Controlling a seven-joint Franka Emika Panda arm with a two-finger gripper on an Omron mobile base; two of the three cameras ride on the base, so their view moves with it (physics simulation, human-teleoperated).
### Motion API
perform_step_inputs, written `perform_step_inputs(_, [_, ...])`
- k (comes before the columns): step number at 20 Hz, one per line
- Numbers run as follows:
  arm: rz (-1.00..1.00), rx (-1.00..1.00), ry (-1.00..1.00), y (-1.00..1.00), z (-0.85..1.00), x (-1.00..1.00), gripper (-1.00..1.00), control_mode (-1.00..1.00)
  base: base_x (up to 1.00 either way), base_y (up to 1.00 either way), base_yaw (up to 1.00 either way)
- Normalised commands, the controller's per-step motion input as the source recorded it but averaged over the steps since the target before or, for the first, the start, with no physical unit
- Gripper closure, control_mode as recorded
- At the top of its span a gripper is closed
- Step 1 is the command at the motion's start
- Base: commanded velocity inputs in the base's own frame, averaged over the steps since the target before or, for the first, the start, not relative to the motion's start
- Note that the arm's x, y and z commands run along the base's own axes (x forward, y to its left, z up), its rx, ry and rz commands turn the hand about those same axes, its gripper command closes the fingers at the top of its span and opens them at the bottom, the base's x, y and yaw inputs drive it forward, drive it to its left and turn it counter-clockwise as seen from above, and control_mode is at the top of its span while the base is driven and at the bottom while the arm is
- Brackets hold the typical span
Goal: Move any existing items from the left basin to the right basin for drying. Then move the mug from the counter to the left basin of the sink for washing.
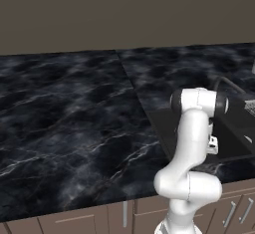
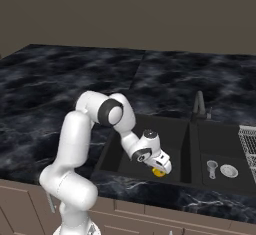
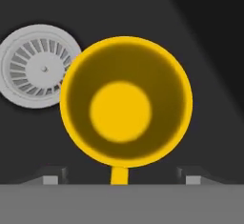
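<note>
Seen down the hand's own line, the gripper [image 3: 119,180] has its fingertips [image 3: 52,179] spread wide on either side of the mug's handle, gripping nothing. Just beyond them the mug [image 3: 126,101] stands upright, mouth open to the camera, in the left basin [image 2: 172,129], with the silver drain [image 3: 35,66] peeking out beside its rim. The mug looks small, light, rigid and smooth; pinching its rim wall should hold better than the thin handle. Across the divider lies the right basin [image 2: 222,144].
</note>
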Motion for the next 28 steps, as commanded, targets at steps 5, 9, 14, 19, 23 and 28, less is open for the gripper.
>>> perform_step_inputs(5, [0.0, 0.0, -0.01, 0.03, 0.66, -0.03, -1.0, -1.0, 0.0, 0.0, 0.0])
perform_step_inputs(9, [0.0, 0.0, 0.0, 0.11, 0.85, -0.03, -1.0, -1.0, 0.0, 0.0, 0.0])
perform_step_inputs(14, [0.0, 0.0, 0.0, 0.24, 0.95, 0.0, -1.0, -1.0, 0.0, 0.0, 0.0])
perform_step_inputs(19, [0.0, 0.0, 0.0, 0.21, 1.0, 0.01, -1.0, -1.0, 0.0, 0.0, 0.0])
perform_step_inputs(23, [0.0, 0.0, 0.0, 0.21, 1.0, 0.0, -1.0, -1.0, 0.0, 0.0, 0.0])
perform_step_inputs(28, [0.0, 0.0, 0.0, 0.31, 0.98, 0.0, -1.0, -1.0, 0.0, 0.0, 0.0])
